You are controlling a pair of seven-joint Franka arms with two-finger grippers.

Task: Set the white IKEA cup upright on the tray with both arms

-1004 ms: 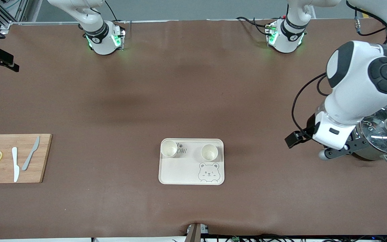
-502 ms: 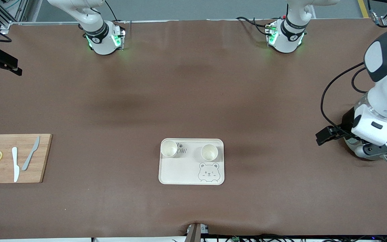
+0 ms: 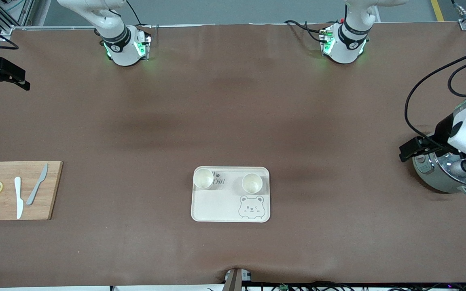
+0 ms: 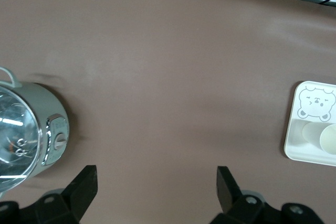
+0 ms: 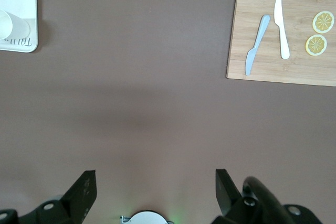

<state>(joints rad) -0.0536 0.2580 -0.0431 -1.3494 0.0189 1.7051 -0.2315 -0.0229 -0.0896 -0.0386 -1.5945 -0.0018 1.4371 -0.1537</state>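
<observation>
The cream tray (image 3: 230, 204) with a bear face lies near the table's middle. Two white cups stand upright on it, one (image 3: 203, 178) toward the right arm's end and one (image 3: 252, 182) toward the left arm's end. The tray (image 4: 311, 127) and a cup (image 4: 328, 139) also show in the left wrist view, and the tray's corner (image 5: 21, 20) in the right wrist view. My left gripper (image 4: 156, 190) is open and empty, over the table beside a steel pot (image 3: 445, 173). My right gripper (image 5: 155, 192) is open and empty, high over bare table near its own base.
A wooden cutting board (image 3: 14, 190) with two knives and lemon slices lies at the right arm's end. The glass-lidded pot (image 4: 26, 135) stands at the left arm's end. Brown table surface lies all around the tray.
The left arm has swung away from the tray toward its end of the table, its hand now over the pot. The right arm's hand shifted slightly at the view's edge. Cups and tray unmoved.
</observation>
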